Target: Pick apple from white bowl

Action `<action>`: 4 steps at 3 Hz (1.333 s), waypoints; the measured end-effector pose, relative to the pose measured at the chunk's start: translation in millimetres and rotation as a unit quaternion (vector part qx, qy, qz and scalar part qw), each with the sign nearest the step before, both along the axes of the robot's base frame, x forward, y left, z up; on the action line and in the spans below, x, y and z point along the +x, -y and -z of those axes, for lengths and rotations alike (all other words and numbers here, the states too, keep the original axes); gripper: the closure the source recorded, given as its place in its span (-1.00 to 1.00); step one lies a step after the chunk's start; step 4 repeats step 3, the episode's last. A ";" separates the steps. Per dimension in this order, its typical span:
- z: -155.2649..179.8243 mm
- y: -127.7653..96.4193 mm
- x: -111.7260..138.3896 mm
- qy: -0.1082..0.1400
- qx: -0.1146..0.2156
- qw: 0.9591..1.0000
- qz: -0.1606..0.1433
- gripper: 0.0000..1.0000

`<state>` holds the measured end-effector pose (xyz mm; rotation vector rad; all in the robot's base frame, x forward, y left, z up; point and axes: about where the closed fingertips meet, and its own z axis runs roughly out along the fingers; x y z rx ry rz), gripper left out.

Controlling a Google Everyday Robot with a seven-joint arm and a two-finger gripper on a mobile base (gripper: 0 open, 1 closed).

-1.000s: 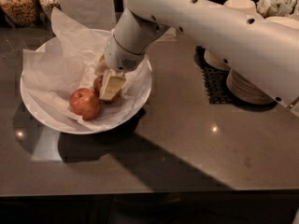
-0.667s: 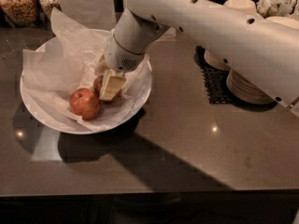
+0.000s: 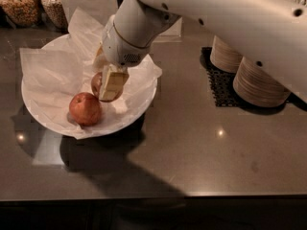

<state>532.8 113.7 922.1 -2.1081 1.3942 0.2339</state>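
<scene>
The wide white bowl (image 3: pixel 139 107) lined with crumpled white paper sits on the left of the dark counter. Two apples lie in it. The deeper red apple (image 3: pixel 96 84) is in the middle of the bowl, and most of it is hidden behind my gripper (image 3: pixel 106 87). The gripper reaches down into the bowl from the upper right. Its near beige finger (image 3: pixel 112 83) lies against the front of this apple and the far finger is hidden behind it, so the gripper looks shut on the apple. The paler orange-red apple (image 3: pixel 85 109) lies free just to the front left.
Stacks of small beige paper bowls (image 3: pixel 259 83) stand at the right on a black mat (image 3: pixel 221 87). Two glass jars (image 3: pixel 21 4) of food stand at the back left. My white arm (image 3: pixel 230 18) spans the top of the view.
</scene>
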 end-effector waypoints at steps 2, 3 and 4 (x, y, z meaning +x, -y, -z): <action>-97.8 6.5 -57.4 0.120 -0.020 0.993 -0.003 1.00; -103.9 6.1 -61.3 0.127 -0.020 0.992 -0.003 1.00; -103.9 6.1 -61.3 0.127 -0.020 0.992 -0.003 1.00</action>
